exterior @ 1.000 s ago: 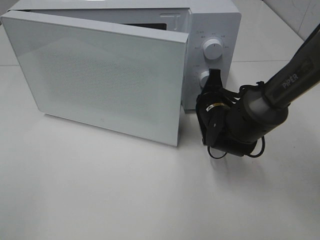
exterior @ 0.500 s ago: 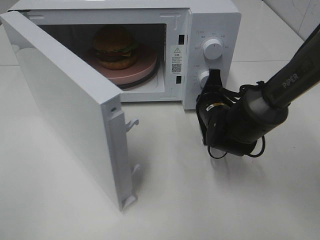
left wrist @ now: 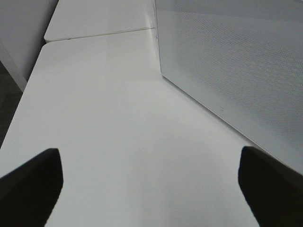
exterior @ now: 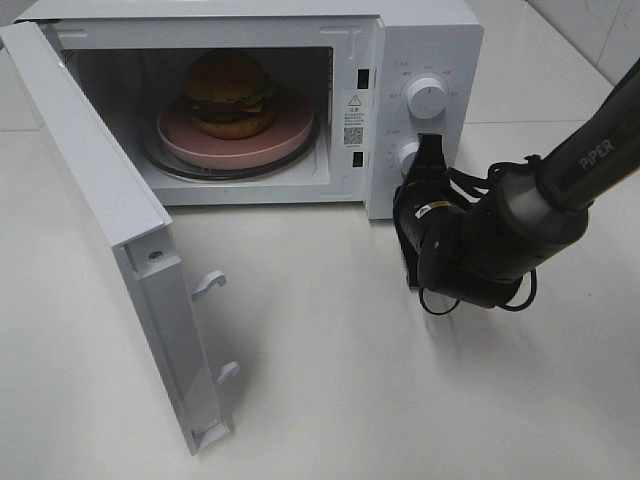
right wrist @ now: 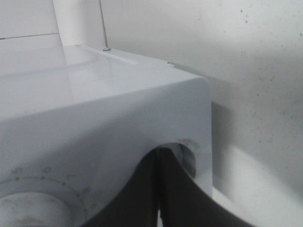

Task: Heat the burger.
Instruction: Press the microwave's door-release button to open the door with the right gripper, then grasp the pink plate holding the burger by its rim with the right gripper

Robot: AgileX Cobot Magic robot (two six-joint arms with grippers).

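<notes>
**Near to far, high view.** The door [exterior: 120, 250] stands open, its free edge toward 7 o'clock. At 3 o'clock the right gripper [exterior: 432, 152] has its fingers pressed together on nothing, tips at the lower knob [exterior: 407, 156]. Farthest, at 11 o'clock, the burger [exterior: 230, 90] sits on the pink plate [exterior: 200, 150] inside the microwave [exterior: 430, 40].

**Likely step:** shutting the door. Push its outer face squarely near the free edge until the latch hooks [exterior: 208, 285] seat.

**Views.** Only the left wrist view shows the left gripper [left wrist: 149, 189], jaws wide apart and empty, facing the door's perforated panel. Only the high view shows the burger.
</notes>
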